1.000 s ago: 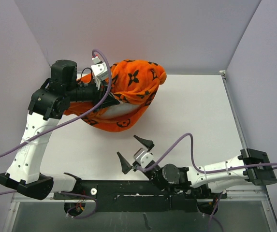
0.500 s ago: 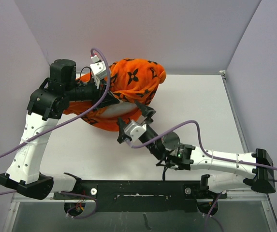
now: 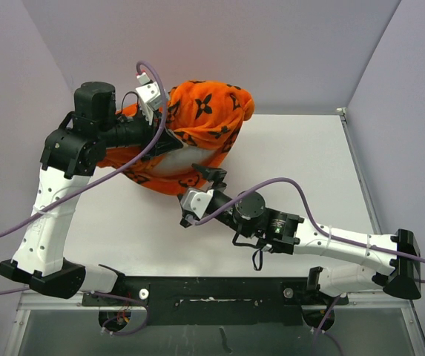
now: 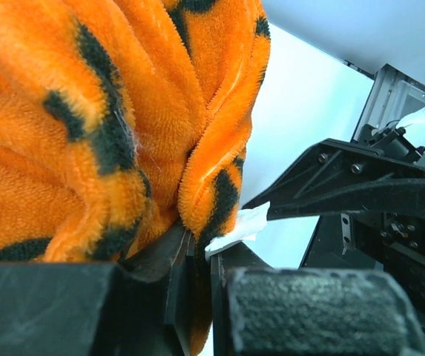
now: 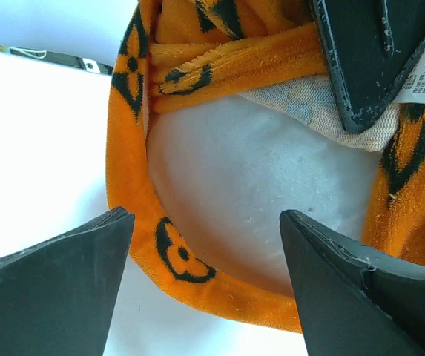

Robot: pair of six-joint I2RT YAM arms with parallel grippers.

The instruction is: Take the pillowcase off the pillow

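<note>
The orange pillowcase (image 3: pixel 205 122) with dark flowers is held up by my left gripper over the back left of the table. The off-white pillow (image 3: pixel 173 159) shows through its open mouth; it also shows in the right wrist view (image 5: pixel 257 193). My left gripper (image 3: pixel 169 141) is shut on the pillowcase's upper edge (image 4: pixel 205 200), beside a small white tag (image 4: pixel 243 225). My right gripper (image 3: pixel 201 194) is open and empty, its jaws spread just before the mouth's lower orange hem (image 5: pixel 197 285), not touching it.
The white table (image 3: pixel 301 170) has a metal rail (image 3: pixel 357 174) along its right edge. Grey walls close the back and sides. A black bar (image 3: pixel 212 300) with the arm bases runs along the near edge.
My right arm has reached from the near edge toward the pillowcase's mouth, jaws still open. My left gripper has lifted the pillowcase edge slightly up and back.
</note>
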